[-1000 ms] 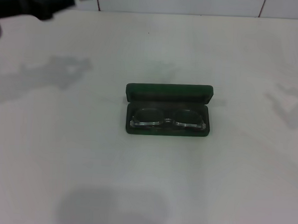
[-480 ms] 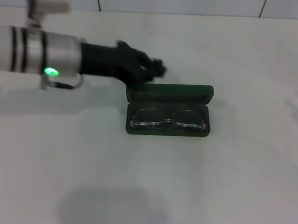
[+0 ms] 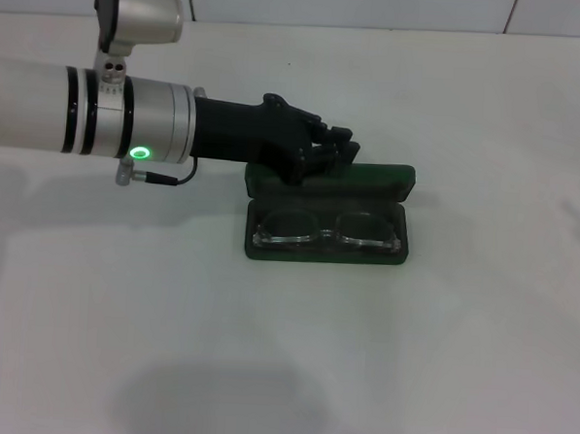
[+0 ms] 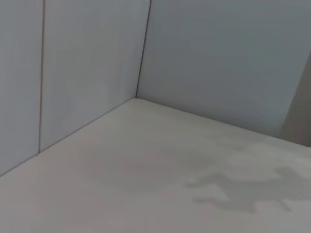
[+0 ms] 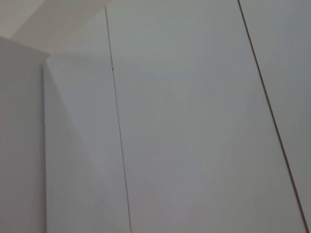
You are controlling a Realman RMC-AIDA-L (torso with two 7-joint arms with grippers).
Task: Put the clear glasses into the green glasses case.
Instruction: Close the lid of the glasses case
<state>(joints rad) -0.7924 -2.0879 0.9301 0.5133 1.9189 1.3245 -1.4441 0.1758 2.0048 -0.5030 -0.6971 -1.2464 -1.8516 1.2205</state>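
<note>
Green glasses case [image 3: 326,240] lies open mid-desk [image 3: 457,362], the clear glasses [image 3: 326,231] already lying in its tray. My worry: my left gripper [image 3: 344,150] sits at the upright lid's far edge, and a clumsy push could skid the whole case or pinch an arm of the glasses. My left arm reaches in level from the left; I cannot tell how the fingers stand. I cannot see my right gripper.

We find the clear glasses [image 3: 326,230] lying inside the green glasses case [image 3: 325,253], which sits near the middle of the table [image 3: 457,362], with the left gripper [image 3: 340,152] over the lid's left rear edge.
</note>
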